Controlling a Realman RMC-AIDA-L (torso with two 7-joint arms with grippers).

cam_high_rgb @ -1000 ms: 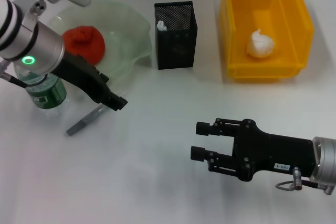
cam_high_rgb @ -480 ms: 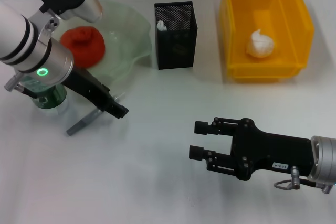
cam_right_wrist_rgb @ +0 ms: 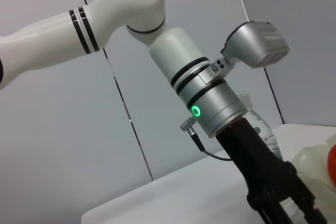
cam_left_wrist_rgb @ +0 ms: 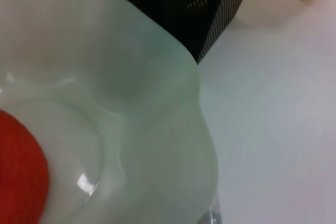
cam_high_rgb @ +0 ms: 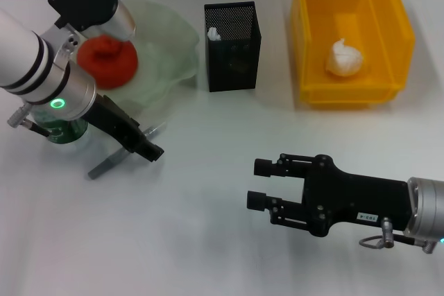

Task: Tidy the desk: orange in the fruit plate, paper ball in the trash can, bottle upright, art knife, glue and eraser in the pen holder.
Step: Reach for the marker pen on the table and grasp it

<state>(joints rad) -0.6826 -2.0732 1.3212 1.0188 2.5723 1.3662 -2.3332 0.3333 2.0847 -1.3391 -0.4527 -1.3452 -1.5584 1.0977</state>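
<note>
The white worktop (cam_high_rgb: pixel 208 192) carries everything. At its far right stands the yellow trash can (cam_high_rgb: pixel 316 67), with the paper ball (cam_high_rgb: pixel 344 58) lying on its floor. At the far left sits the pale-green fruit plate (cam_high_rgb: pixel 170 39), its wavy rim close to the pen holder in the left wrist view; the orange (cam_high_rgb: pixel 109 60) rests inside it, partly hidden by the left arm in the head view.

The right end effector (cam_high_rgb: pixel 258 184) hovers low over the near right part of the worktop, pointing toward the robot's left, its two fingers spread apart with nothing between them. The left end effector (cam_high_rgb: pixel 149 149) reaches down in front of the fruit plate, its tip just above the worktop; its fingers are parted, and it appears to grip nothing.

The black mesh pen holder (cam_high_rgb: pixel 232 50) stands between plate and trash can, a small white item showing at its inner corner. The bottle (cam_high_rgb: pixel 66 129) stands upright near the plate's front edge, mostly behind the left arm. A thin grey art knife (cam_high_rgb: pixel 107 162) lies flat on the worktop just beside the left end effector's tip.
</note>
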